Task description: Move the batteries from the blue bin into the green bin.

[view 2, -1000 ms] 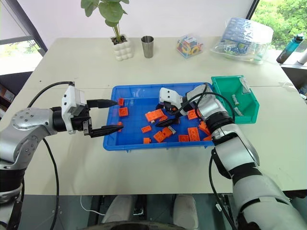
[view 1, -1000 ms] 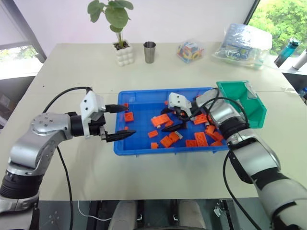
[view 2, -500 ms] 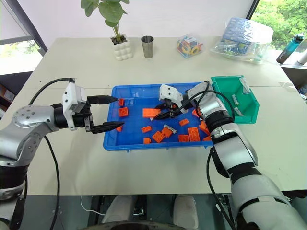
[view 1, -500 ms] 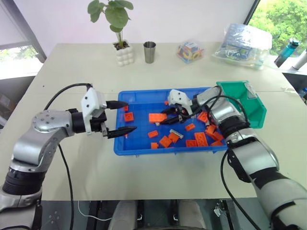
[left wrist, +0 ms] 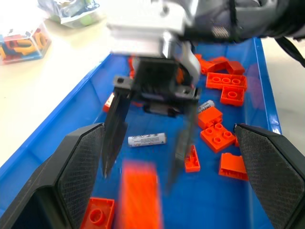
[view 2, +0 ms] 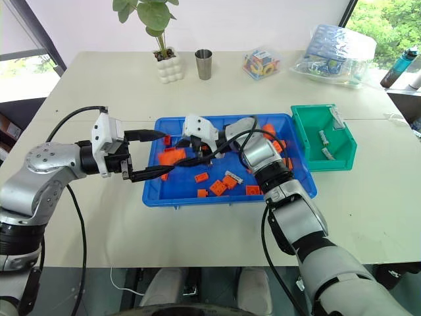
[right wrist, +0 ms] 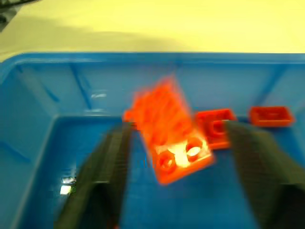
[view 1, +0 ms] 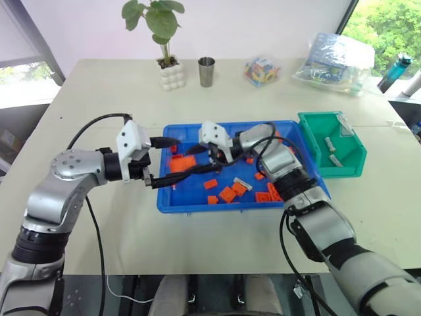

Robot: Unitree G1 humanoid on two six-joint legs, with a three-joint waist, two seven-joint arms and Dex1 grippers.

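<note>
The blue bin (view 1: pixel 223 205) holds several orange bricks and a grey battery (view 1: pixel 242 184). The left wrist view shows that battery (left wrist: pixel 147 139) and a second one (left wrist: pixel 206 106) by the bricks. Two more batteries (view 1: pixel 329 143) lie in the green bin (view 1: pixel 353 146) at the right. My right gripper (left wrist: pixel 139 176) hangs open over the blue bin's left part, with a blurred orange brick (view 1: pixel 183 162) just under its fingertips. My left gripper (view 1: pixel 172 160) stands open at the bin's left edge, facing the right one, nothing between its fingers.
At the table's far side stand a plant in a white pot (view 1: pixel 170 74), a metal cup (view 1: pixel 206 71), a clear box of coloured toys (view 1: pixel 261 69) and a plastic bag (view 1: pixel 334 58). A bottle (view 1: pixel 393 71) stands at the far right.
My right gripper closed on an orange brick, carried it left across the blue bin toward my left gripper, and now stands open over it. The left gripper barely moved.
</note>
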